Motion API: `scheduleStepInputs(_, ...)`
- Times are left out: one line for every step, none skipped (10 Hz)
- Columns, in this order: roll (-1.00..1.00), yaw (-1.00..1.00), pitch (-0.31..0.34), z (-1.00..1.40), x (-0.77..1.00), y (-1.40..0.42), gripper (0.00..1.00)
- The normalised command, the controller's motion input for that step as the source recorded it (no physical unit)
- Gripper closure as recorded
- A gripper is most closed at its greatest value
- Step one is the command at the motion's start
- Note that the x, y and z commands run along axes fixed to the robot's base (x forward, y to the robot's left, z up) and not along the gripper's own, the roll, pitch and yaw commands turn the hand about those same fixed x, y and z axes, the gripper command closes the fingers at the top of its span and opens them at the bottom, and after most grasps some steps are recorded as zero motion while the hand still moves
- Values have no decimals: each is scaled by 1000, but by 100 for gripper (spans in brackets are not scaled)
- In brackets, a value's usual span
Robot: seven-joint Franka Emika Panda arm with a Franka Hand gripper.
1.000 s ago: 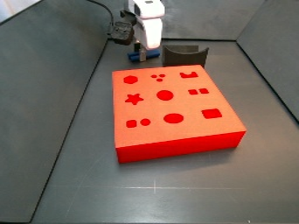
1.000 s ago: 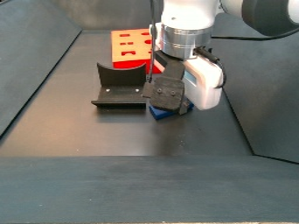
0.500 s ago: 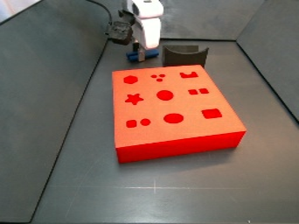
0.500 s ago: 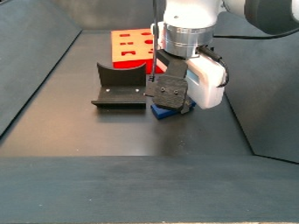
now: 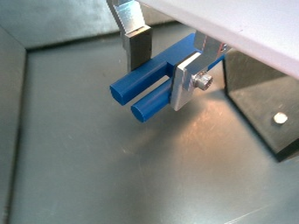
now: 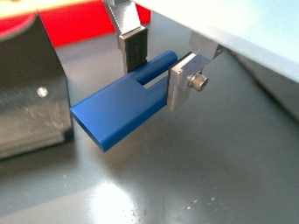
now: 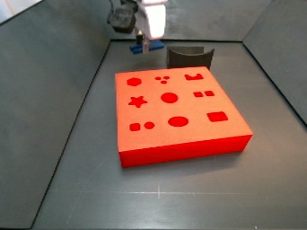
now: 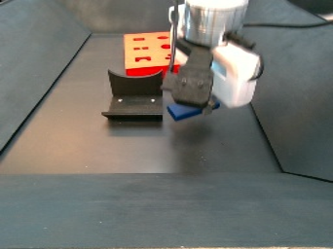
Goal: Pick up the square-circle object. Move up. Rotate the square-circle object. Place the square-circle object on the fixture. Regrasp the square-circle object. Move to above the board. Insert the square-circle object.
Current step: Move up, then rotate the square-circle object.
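Gripper [image 5: 163,63] clenched on the blue peg [image 5: 149,83], both silver fingers [image 6: 132,44] pressing its sides in both wrist views. Peg is off the surface: in a side view it hangs [image 8: 184,112] under the gripper [image 8: 192,92] with bare dark floor below, its long end sticking out past the jaws. Fixture [image 8: 134,95] sits just beside it, not touching, notch empty. Red board [image 7: 177,111] is mid-surface, cutouts up, well apart from the peg; in that side view the gripper [image 7: 144,41] is near the far edge, beside the fixture [image 7: 189,56].
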Motion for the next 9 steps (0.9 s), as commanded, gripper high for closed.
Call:
scheduleStepInputs(46,-33,75,249,-11,9,100)
scheduleStepInputs(0,0,0,833,-260,78,100)
scheduleStepInputs(14,6,-15,683,-242,74,100)
scheduleStepInputs(24,-12,-24,592,-169,35,100)
scheduleStepInputs(29,-17,-10,517,-120,21,100)
scheduleStepInputs(36,-26,43,337,-59,23,100)
scheduleStepInputs(40,-24,71,199,-34,18,100)
scheduleStepInputs(0,-1000,0,0,0,0,100)
scheduleStepInputs(-1,-1000,0,-19,6,-3,100)
